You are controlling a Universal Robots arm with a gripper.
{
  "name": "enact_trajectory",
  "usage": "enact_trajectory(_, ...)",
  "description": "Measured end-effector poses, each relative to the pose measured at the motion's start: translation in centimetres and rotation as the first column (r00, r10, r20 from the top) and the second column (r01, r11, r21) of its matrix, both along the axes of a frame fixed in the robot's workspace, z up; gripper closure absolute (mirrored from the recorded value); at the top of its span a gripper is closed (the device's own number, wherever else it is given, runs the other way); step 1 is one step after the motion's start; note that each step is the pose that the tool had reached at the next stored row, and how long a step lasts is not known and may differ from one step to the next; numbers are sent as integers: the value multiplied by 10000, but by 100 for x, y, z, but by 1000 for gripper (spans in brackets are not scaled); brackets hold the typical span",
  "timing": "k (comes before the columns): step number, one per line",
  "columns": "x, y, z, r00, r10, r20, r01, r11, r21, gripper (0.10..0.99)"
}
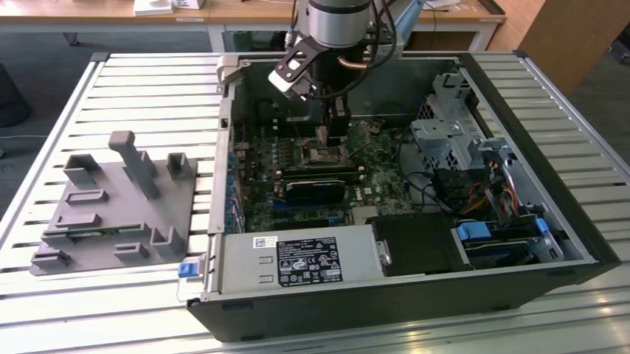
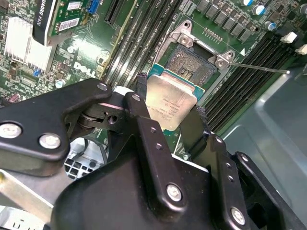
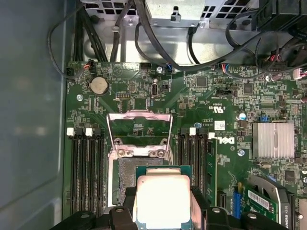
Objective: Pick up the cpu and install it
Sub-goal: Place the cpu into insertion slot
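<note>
Gripper (image 2: 171,109) holding the cpu (image 2: 170,102) over the open socket (image 2: 194,67).
Its fingers (image 3: 125,207) clamp the cpu's two edges; in the exterior view it reaches into the far half of the case (image 1: 551,221).

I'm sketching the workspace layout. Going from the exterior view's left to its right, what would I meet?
grey fixture block → gripper, shut on the cpu → metal drive cage → black side wall of the computer case
</note>
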State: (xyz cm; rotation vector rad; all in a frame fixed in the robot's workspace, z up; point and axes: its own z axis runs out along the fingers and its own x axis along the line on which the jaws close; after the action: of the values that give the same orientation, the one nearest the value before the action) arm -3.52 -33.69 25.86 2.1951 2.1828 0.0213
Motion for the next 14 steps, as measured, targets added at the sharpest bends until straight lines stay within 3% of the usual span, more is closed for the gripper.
enact_trajectory(8,-23,9,-65,10000,12,0,-12,10000,0,561)
enact_trajectory(14,-37,52,-148,10000,14,0,-14,10000,0,561)
